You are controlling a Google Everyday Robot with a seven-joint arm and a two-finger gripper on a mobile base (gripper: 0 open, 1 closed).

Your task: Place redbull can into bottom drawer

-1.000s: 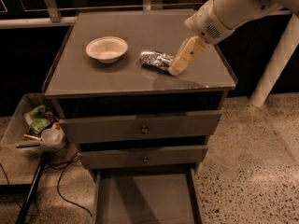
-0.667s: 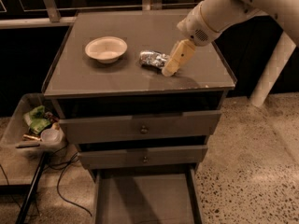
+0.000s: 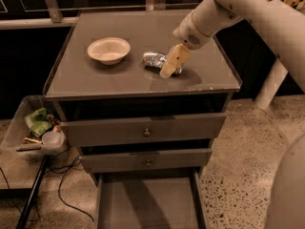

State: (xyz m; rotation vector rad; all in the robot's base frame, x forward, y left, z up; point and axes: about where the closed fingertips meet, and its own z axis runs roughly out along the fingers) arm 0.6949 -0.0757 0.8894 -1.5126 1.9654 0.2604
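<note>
The redbull can [image 3: 153,59] lies on its side on the cabinet top [image 3: 143,82], right of centre. My gripper [image 3: 169,65] hangs from the white arm coming in from the upper right. It is tilted down to the left, and its cream tip is over the can's right end, hiding part of the can. The bottom drawer [image 3: 143,206] is pulled out at the foot of the cabinet; its tray is bare.
A cream bowl [image 3: 108,49] sits on the cabinet top left of the can. The two upper drawers [image 3: 146,132] with round knobs are closed. A clear bin [image 3: 35,128] with trash and some cables stands on the floor at the left.
My gripper has moved left and down along the cabinet top, from right of the can to over its right end. The can has not moved.
</note>
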